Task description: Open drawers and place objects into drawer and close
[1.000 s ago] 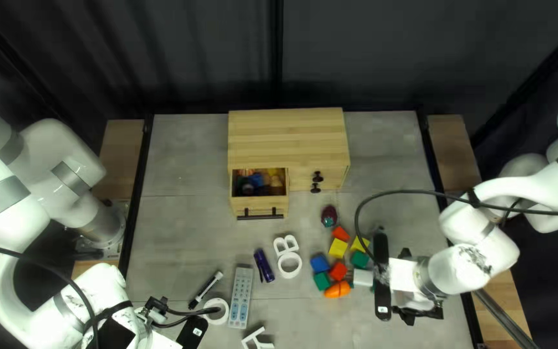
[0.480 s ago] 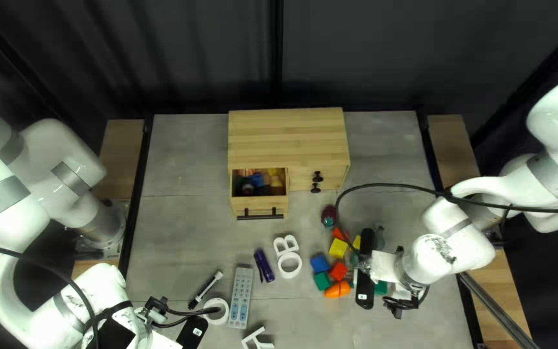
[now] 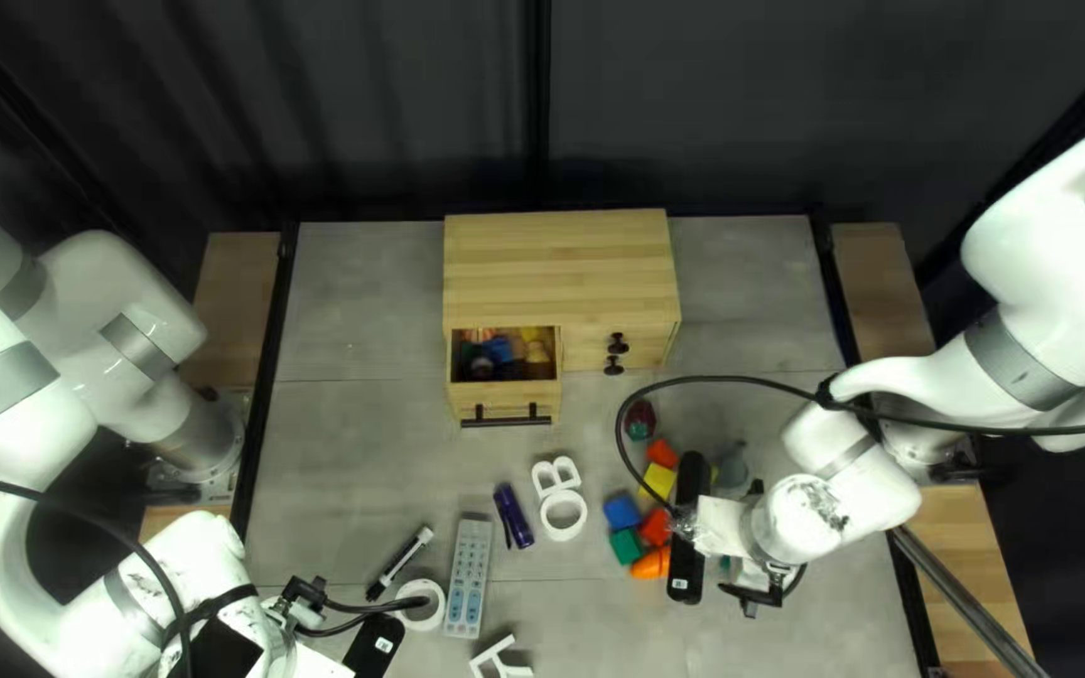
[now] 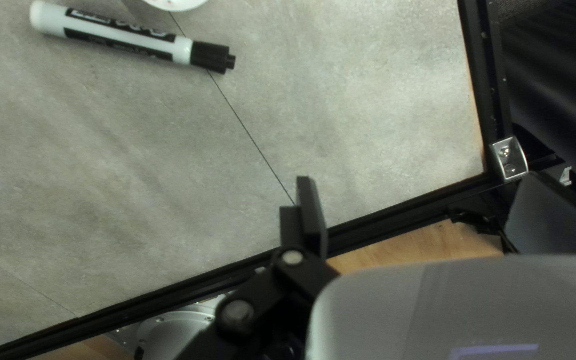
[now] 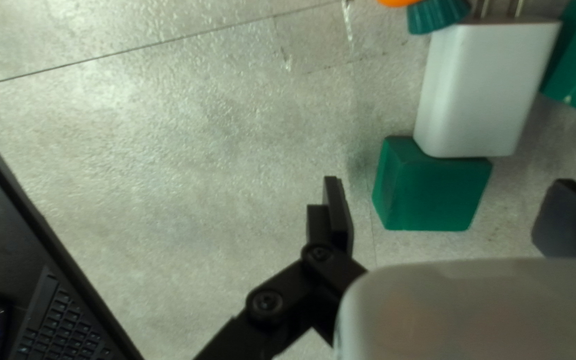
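Your right gripper (image 3: 762,585), fingers spread and holding nothing, has shifted leftward in the top left view. Its fingers frame a green block (image 5: 431,193) touching a white plug (image 5: 481,87). The filled drawer (image 3: 505,404) stays pulled out; your left gripper (image 3: 304,603), also spread, hasn't moved.

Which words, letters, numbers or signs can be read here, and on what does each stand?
"B": white letter cutout on the table.
Unclear: cropped white letter at the top left view's bottom edge.
Too small or blurred: print on the dry-erase marker, remote control and keyboard.
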### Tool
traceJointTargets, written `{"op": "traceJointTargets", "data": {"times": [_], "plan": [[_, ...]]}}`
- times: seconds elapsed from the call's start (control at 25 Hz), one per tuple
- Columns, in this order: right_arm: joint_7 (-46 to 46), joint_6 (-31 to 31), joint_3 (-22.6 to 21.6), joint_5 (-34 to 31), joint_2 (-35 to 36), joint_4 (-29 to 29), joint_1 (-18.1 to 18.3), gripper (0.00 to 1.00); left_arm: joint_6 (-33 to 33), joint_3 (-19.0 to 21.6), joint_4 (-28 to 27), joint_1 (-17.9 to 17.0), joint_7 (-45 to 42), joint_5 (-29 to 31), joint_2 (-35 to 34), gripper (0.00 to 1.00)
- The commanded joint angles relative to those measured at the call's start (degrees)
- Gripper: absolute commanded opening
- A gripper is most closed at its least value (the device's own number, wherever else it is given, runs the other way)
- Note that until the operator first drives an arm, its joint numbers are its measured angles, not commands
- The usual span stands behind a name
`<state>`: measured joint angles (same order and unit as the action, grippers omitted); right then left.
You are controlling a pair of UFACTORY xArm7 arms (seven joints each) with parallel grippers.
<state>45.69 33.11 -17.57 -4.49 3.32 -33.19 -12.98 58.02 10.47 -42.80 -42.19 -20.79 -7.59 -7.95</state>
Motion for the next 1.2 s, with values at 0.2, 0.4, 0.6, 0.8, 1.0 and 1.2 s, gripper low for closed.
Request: {"op": "traceJointTargets", "data": {"times": [0.2, 0.4, 0.6, 0.8, 1.0, 1.2], "plan": [[0.9, -2.9, 0.0, -1.7, 0.3, 1.2, -0.2, 0.94, 0.0, 0.0, 0.0, 0.0, 0.0, 0.0, 0.0, 1.0], [1.1, -4.1, -0.1, -2.0, 0.3, 1.8, -0.4, 0.04, 0.0, 0.0, 0.0, 0.0, 0.0, 0.0, 0.0, 1.0], [0.6, 0.0, -0.4, -0.9, -2.5, 0.8, -0.6, 0.03, 0.0, 0.0, 0.0, 0.0, 0.0, 0.0, 0.0, 1.0], [0.0, 11.2, -0.7, -1.1, -7.0, -4.8, -0.9, 0.03, 0.0, 0.0, 0.0, 0.0, 0.0, 0.0, 0.0, 1.0], [-2.3, 24.2, -0.1, -4.9, -10.1, -13.4, 0.3, 0.03, 0.0, 0.0, 0.0, 0.0, 0.0, 0.0, 0.0, 1.0], [-8.6, 33.5, 2.0, -14.0, -7.1, -25.3, 3.4, 0.03, 0.0, 0.0, 0.0, 0.0, 0.0, 0.0, 0.0, 1.0]]}}
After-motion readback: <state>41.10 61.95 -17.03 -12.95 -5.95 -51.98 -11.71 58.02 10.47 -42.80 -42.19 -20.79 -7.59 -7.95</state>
